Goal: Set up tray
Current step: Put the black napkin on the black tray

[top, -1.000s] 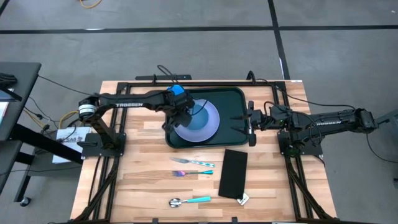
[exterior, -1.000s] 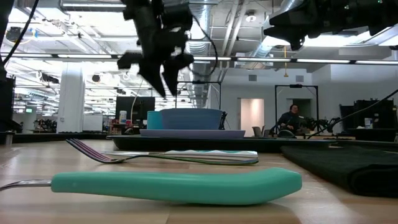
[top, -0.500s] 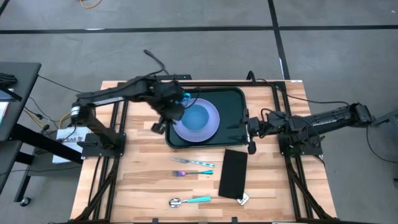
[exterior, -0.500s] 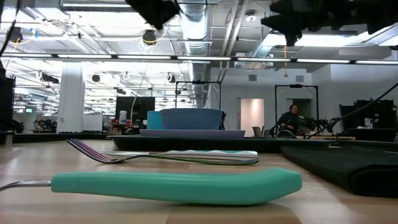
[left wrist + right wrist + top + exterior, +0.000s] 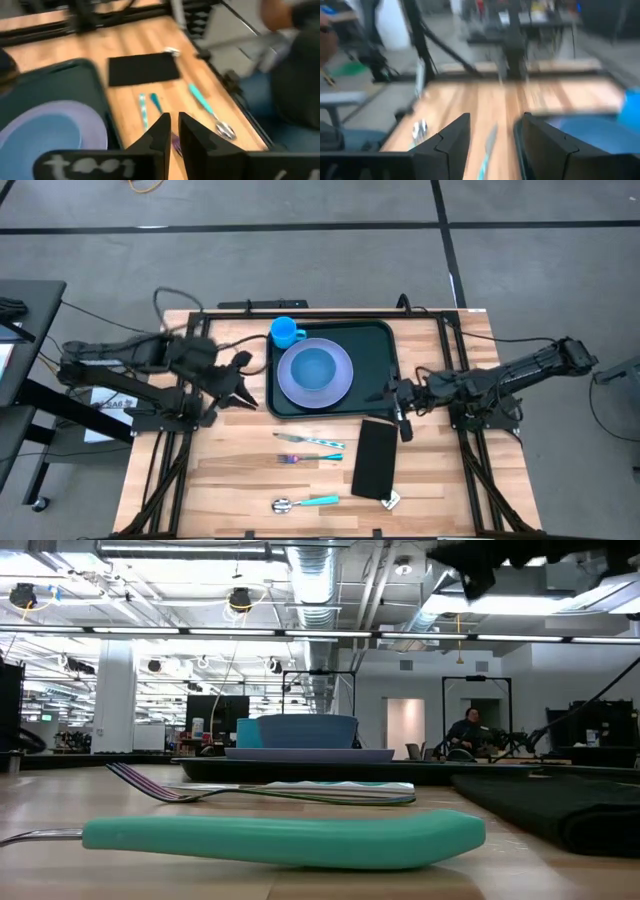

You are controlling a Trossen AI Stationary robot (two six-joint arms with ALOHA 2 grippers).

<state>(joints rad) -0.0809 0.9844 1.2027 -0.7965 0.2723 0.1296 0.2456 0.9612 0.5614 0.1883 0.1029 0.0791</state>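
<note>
A: Where is the tray (image 5: 375, 340) now?

B: Lies at the far middle of the table (image 5: 230, 470), with a lilac plate (image 5: 340, 385), a blue bowl (image 5: 315, 368) on it, and a blue cup (image 5: 285, 332) in the far left corner.

A: And the fingers?

B: Left gripper (image 5: 243, 383) just beside the tray's left edge, fingers (image 5: 161, 131) almost pressed together, pinching nothing. Right gripper (image 5: 397, 402) near the tray's right near corner, over the far end of the black napkin (image 5: 375, 458), fingers (image 5: 457, 132) partly open, also empty.

A: How to handle the tray?

B: Looks like stiff plastic, probably light by itself but heavier with the dishes. Smooth surface, so the plate and cup may slide if tilted. Better to take hold on the raised rim, at the middle of each short side, and keep level.

A: Anything else to watch?

B: Fork (image 5: 310, 441) and spoon (image 5: 305, 503) on the table, well apart from the tray, not yet placed.
</note>
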